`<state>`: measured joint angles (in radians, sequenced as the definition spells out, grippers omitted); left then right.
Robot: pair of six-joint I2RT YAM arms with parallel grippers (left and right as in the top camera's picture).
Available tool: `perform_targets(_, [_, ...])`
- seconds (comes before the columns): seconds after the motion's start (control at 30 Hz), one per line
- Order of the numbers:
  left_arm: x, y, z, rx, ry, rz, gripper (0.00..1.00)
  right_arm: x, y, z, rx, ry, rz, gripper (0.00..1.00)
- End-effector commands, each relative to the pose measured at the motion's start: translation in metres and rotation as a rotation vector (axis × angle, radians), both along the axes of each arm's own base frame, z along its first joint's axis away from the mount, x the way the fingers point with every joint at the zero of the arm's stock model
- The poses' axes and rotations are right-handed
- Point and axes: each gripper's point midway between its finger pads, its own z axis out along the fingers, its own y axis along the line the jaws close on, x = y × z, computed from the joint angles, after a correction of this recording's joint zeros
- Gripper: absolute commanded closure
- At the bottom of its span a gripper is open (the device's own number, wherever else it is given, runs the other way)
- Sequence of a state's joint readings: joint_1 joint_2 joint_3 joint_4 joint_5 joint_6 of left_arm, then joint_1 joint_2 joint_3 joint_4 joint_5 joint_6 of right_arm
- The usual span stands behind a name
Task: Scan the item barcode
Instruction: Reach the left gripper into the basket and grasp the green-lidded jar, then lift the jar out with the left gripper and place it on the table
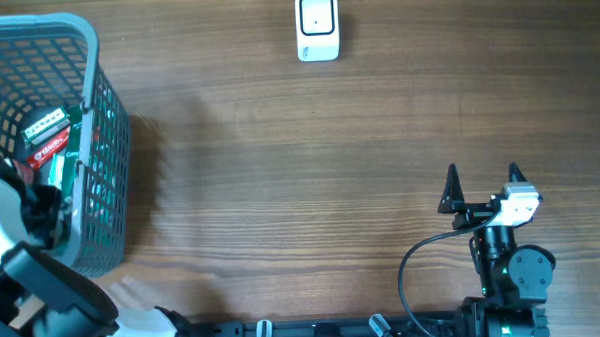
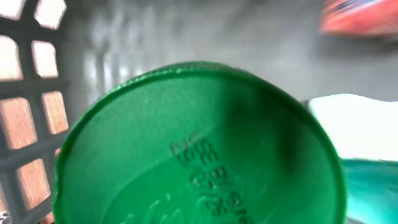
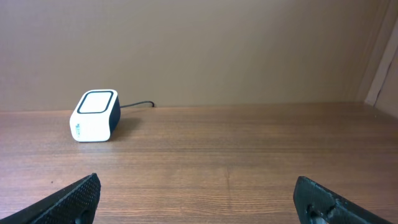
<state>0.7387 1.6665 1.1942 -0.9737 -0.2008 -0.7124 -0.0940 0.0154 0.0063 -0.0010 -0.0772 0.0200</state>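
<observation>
Item: green round-ended container (image 2: 199,149), filling the left wrist view at very close range; flat circular face toward the lens, printed date code near its middle, partly blurred.
Item location: inside the grey mesh basket (image 1: 105,175) at the table's left edge; the basket's grid wall (image 2: 37,93) shows just behind the green face.
Barcode: not visible on any face shown.
Neighbours in basket: a red pack (image 2: 357,18) at upper right of the wrist view, a white-and-teal pack (image 2: 367,118) at right, both out of focus. From overhead, red and green packs (image 1: 49,137) lie in a heap against the basket's right wall.
Left arm: left arm (image 1: 41,213) reaches down over the basket's near rim, wrist inside the basket.
Left gripper: fingers not in any view; part open; cannot tell whether it touches the container.
Scanner: white barcode scanner (image 1: 317,26) stands at the far edge of the table (image 1: 301,188), centre, well apart from the basket; dark window on top (image 3: 94,116), cable trailing to its right.
Right gripper: right gripper (image 1: 482,177) at the near right of the table, jaws spread wide, nothing between them (image 3: 196,186); it points toward the far edge, with the scanner ahead and to its left.
</observation>
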Motion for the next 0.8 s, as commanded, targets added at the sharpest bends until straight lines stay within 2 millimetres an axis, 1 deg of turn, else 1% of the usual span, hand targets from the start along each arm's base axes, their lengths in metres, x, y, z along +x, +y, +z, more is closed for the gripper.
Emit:
perform_targets(0.0, [0.023,0.011,0.083,0.116,-0.189,-0.036,0.39,0.000,0.000,0.002,-0.018,-0.009,-0.003,0.00])
perform_targets(0.03, [0.025,0.011,0.097,0.129,-0.219,-0.039,0.39,0.000,0.000,0.002,-0.018,-0.009,-0.003,0.00])
perform_targets(0.07, [0.026,0.010,0.122,0.164,-0.264,-0.043,0.39,0.000,0.000,0.002,-0.018,-0.009,-0.003,0.00])
perform_targets(0.13, [0.027,0.005,0.161,0.215,-0.342,-0.068,0.37,0.000,0.000,0.002,-0.018,-0.009,-0.004,0.00])
perform_targets(0.17, [0.030,-0.002,0.183,0.229,-0.412,-0.096,0.37,0.000,0.000,0.002,-0.018,-0.009,-0.004,0.00])
perform_targets(0.23, [0.034,-0.019,0.220,0.249,-0.546,-0.138,0.36,0.000,0.000,0.002,-0.019,-0.009,-0.003,0.00])
perform_targets(0.27, [0.033,-0.026,0.234,0.266,-0.592,-0.153,0.37,0.000,0.000,0.002,-0.018,-0.009,-0.003,0.00])
perform_targets(0.3, [0.026,-0.029,0.250,0.316,-0.626,-0.154,0.31,0.000,0.000,0.002,-0.018,-0.009,-0.003,0.00])
perform_targets(0.33, [0.021,-0.027,0.253,0.340,-0.615,-0.142,0.22,0.000,0.000,0.002,-0.018,-0.009,-0.003,0.00])
perform_targets(0.37, [0.019,-0.024,0.250,0.348,-0.594,-0.131,0.14,0.000,0.000,0.002,-0.018,-0.009,-0.003,0.00])
perform_targets(0.4, [0.016,-0.020,0.242,0.343,-0.554,-0.116,0.09,0.000,0.000,0.002,-0.018,-0.009,-0.003,0.00])
perform_targets(0.43, [0.016,-0.016,0.231,0.323,-0.510,-0.105,0.00,0.000,0.000,0.002,-0.018,-0.009,-0.003,0.00])
perform_targets(0.47, [0.020,-0.012,0.209,0.266,-0.450,-0.097,0.00,0.000,0.000,0.002,-0.018,-0.009,-0.003,0.00])
perform_targets(0.5, [0.023,-0.009,0.192,0.220,-0.409,-0.085,0.00,0.000,0.000,0.002,-0.018,-0.009,-0.003,0.00])
perform_targets(0.53, [0.029,-0.004,0.166,0.147,-0.350,-0.053,0.00,0.000,0.000,0.002,-0.018,-0.009,-0.003,0.00])
perform_targets(0.6, [0.037,0.004,0.128,0.065,-0.266,-0.046,0.00,0.000,0.000,0.002,-0.018,-0.009,-0.003,0.00])
perform_targets(0.63, [0.040,0.007,0.106,0.017,-0.216,-0.040,0.00,0.000,0.000,0.002,-0.018,-0.009,-0.003,0.00])
perform_targets(0.7, [0.043,0.010,0.075,-0.049,-0.147,-0.032,0.00,0.000,0.000,0.002,-0.018,-0.009,-0.004,0.00])
perform_targets(0.73, [0.043,0.010,0.055,-0.091,-0.103,-0.028,0.00,0.000,0.000,0.002,-0.018,-0.009,-0.003,0.00])
perform_targets(0.77, [0.041,0.008,0.031,-0.149,-0.041,-0.022,0.00,0.000,0.000,0.002,-0.018,-0.009,-0.003,0.00])
